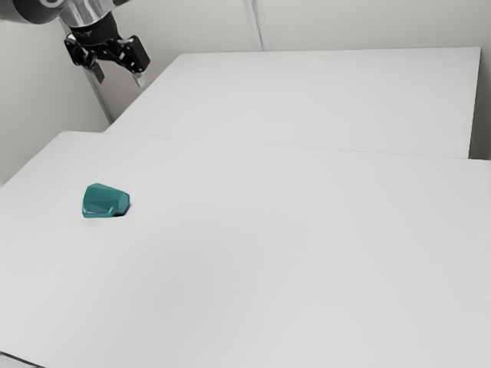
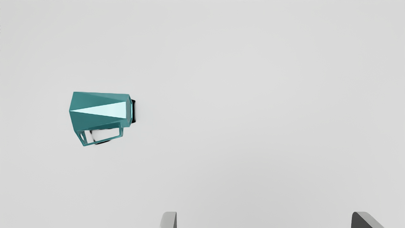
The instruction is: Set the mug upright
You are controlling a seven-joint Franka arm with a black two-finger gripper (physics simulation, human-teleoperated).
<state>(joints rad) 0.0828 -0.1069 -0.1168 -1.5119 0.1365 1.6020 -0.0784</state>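
Exterior view: the end effector point(image 1: 119, 75) hangs above the worktop point(image 1: 268, 253), well apart from the mug, its two fingers point(image 2: 171, 220) spread wide with nothing between them. Outward from there, the mug point(image 2: 95, 107) lies on its side on the worktop, below the end effector and, by the wrist view, off past one finger rather than under the gap. Its handle point(image 2: 104, 140) juts from the flank nearer the end effector; the narrow end point(image 2: 129, 110) is closer to the fingers than the wide end point(image 2: 75, 107). Which end is the mouth I cannot tell for sure. I judge it light and stiff, ceramic or hard plastic, and likely slick on those glossy facets. The taper could squeeze it out of a pinch near an end, so a grip across the body around mid-length looks soundest, clear of the handle, which is thin and may be the fragile part. From there it would need a slow quarter turn and a gentle set-down on its base.
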